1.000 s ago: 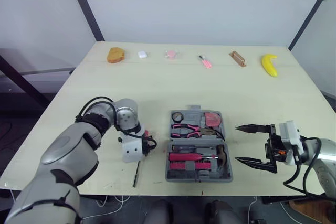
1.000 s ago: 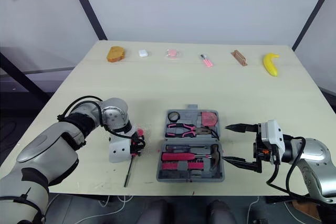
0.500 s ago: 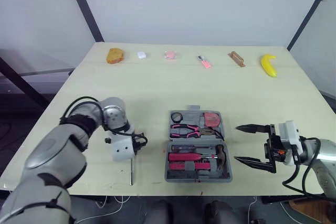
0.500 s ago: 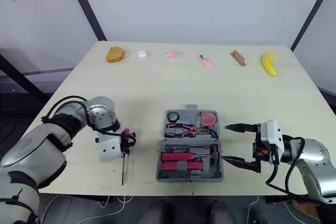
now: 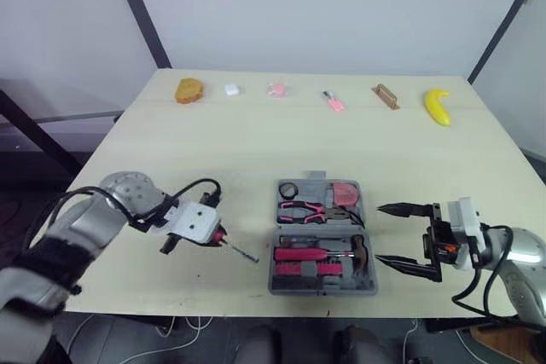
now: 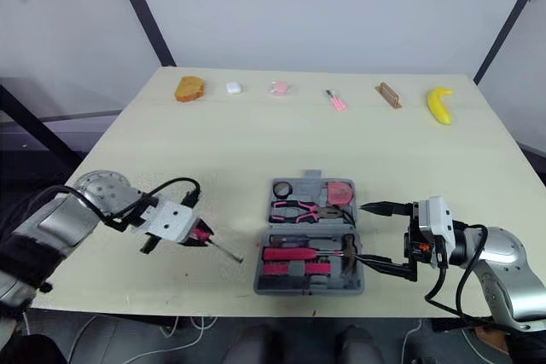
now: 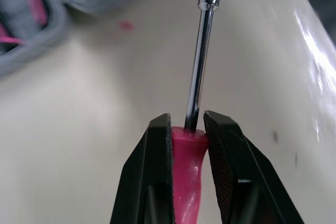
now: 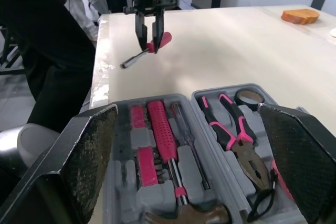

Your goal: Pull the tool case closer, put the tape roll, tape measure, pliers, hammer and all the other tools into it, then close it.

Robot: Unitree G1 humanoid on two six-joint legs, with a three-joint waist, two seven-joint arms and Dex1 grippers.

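The grey tool case [image 5: 274, 274] lies open near the table's front edge. It holds pink-handled pliers [image 5: 303, 209], a tape roll [image 5: 287, 190], a pink tape measure [image 5: 345, 193] and a hammer [image 5: 321, 254]. Left of the case, my left gripper [image 5: 217, 234] is shut on the pink handle of a screwdriver [image 7: 186, 153]. Its metal shaft [image 5: 242, 252] points toward the case, just above the table. My right gripper [image 5: 394, 236] stands wide open at the case's right side, with nothing between its fingers. The right wrist view looks over the case [image 8: 126, 109] to the left gripper [image 8: 148, 32].
Along the table's far edge sit a piece of bread [image 5: 189, 89], a small white object [image 5: 230, 89], a pink item [image 5: 276, 89], a small pink tool [image 5: 333, 101], a brown block [image 5: 386, 95] and a banana [image 5: 438, 105]. The front table edge runs just below the case.
My left gripper has lifted the screwdriver off the table and turned, so the shaft now points toward the case instead of the table's front edge. The right gripper has hardly moved.
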